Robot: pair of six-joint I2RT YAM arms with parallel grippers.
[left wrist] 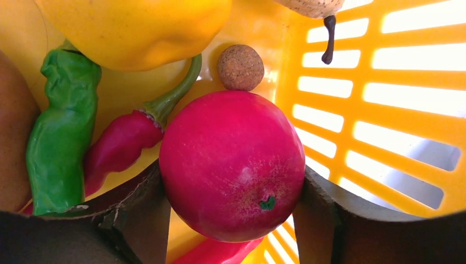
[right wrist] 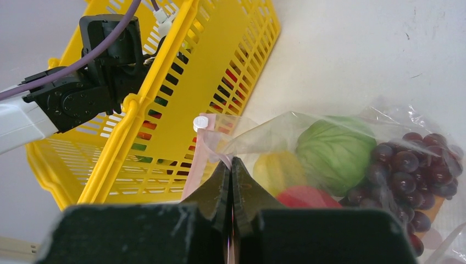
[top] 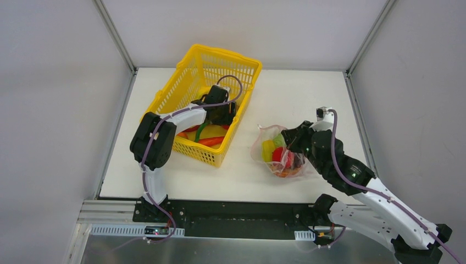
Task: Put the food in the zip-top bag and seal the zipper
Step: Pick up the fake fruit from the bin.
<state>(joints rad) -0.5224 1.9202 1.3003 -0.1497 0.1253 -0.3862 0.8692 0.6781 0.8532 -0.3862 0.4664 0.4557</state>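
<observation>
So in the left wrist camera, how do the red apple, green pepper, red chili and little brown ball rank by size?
1. Red apple, though it sits nearest the camera
2. Green pepper
3. Red chili
4. Brown ball

A robot lab cell: white table [top: 297, 93], grey wall panels [top: 55, 82], aluminium posts [top: 115, 36].

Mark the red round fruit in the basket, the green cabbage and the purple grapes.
red round fruit [left wrist: 231, 165], left wrist view, middle of its skin.
green cabbage [right wrist: 336, 149], right wrist view, centre of its leafy face.
purple grapes [right wrist: 412, 175], right wrist view, middle of the bunch.
</observation>
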